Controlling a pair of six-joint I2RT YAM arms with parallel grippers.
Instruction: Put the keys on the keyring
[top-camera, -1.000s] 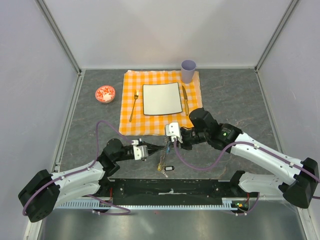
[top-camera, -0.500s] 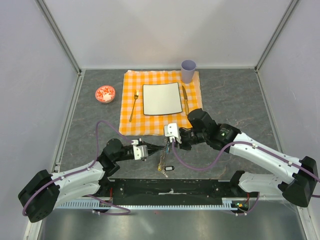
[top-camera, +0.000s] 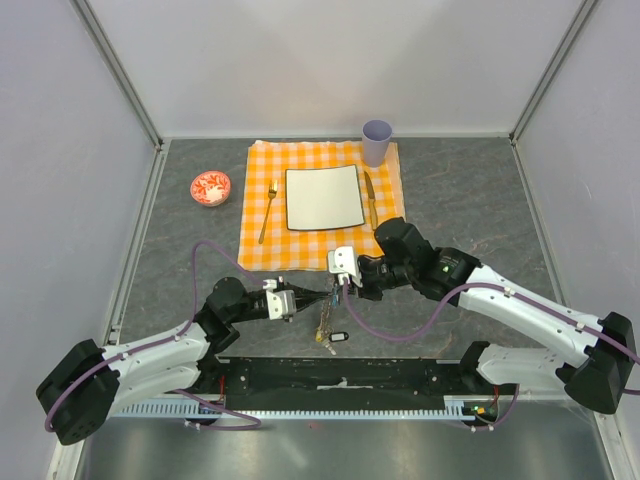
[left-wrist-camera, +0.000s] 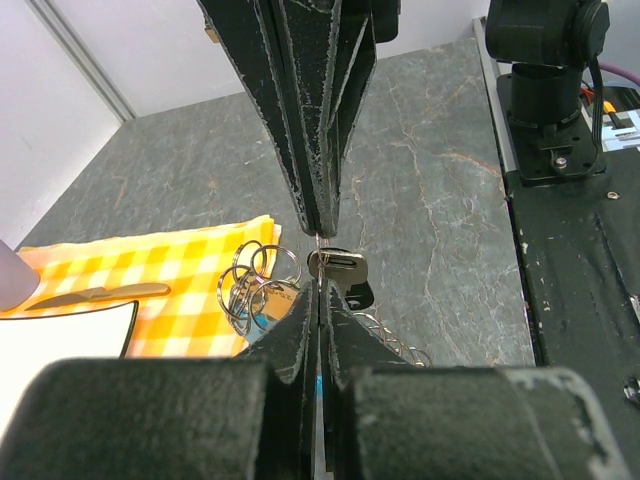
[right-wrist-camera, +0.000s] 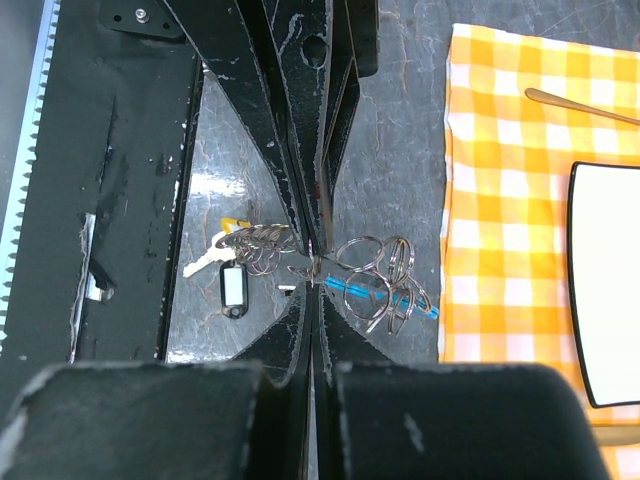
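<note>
Both grippers meet tip to tip just off the cloth's near edge. My left gripper (top-camera: 326, 297) (left-wrist-camera: 319, 288) and right gripper (top-camera: 341, 289) (right-wrist-camera: 315, 290) are both shut. A thin ring of the keyring stands edge-on between their tips. A small silvery key (left-wrist-camera: 340, 266) (right-wrist-camera: 298, 271) hangs at that ring. The turquoise tag (right-wrist-camera: 385, 297) and several loose silvery rings (right-wrist-camera: 375, 270) (left-wrist-camera: 255, 283) trail toward the cloth. More keys (right-wrist-camera: 205, 262) (top-camera: 324, 330) lie with a black label tag (right-wrist-camera: 233, 288) toward the arm bases. Which part each jaw pinches is hard to see.
An orange checked cloth (top-camera: 255, 240) carries a white square plate (top-camera: 323, 197), a gold fork (top-camera: 268, 212) and a gold knife (top-camera: 371, 200). A lilac cup (top-camera: 377, 142) stands behind it. A red-and-white bowl (top-camera: 210, 187) sits at the left. The black base rail (top-camera: 340, 378) runs along the near edge.
The right arm has barely moved. Both grippers stay shut and the keys on the table have not moved.
</note>
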